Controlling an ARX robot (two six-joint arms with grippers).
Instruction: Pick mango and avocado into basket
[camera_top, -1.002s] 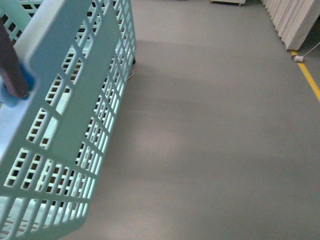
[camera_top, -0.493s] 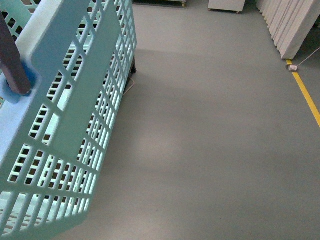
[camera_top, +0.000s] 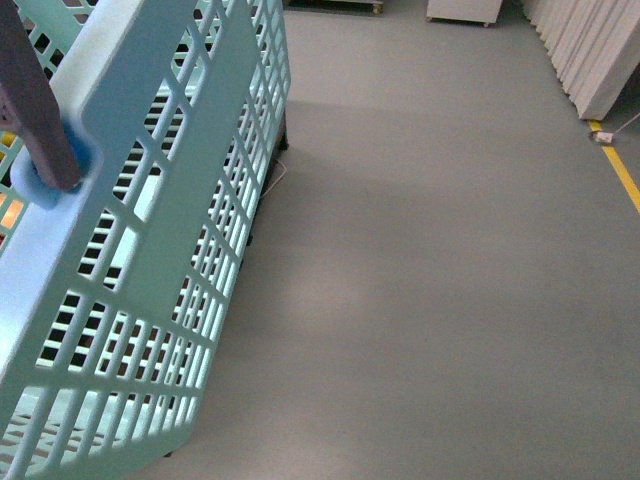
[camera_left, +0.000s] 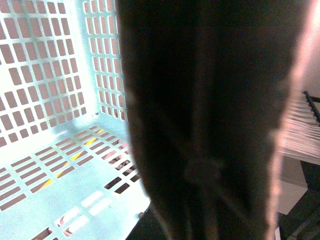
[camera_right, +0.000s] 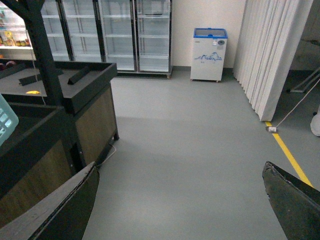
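Note:
The light turquoise basket (camera_top: 170, 230) hangs tilted at the left of the front view, its slotted side toward me. Its brown handle (camera_top: 35, 110) shows at the upper left. In the left wrist view the basket's slotted base and walls (camera_left: 55, 115) look empty, and a dark blurred brown shape, the handle (camera_left: 210, 125), fills the middle; my left gripper is shut on the basket there, its fingers hidden. My right gripper (camera_right: 182, 200) is open and empty above bare floor. No mango or avocado can be made out.
Grey floor (camera_top: 430, 280) stretches ahead with a yellow line (camera_top: 622, 175) at the right. White curtain panels (camera_right: 270, 50), a small chest freezer (camera_right: 208, 54), glass-door fridges (camera_right: 115, 32) and a dark wooden display stand (camera_right: 65, 115) show in the right wrist view.
The front view has shifted over the floor. The basket has swung slightly right in the picture. Its tilt is much the same.

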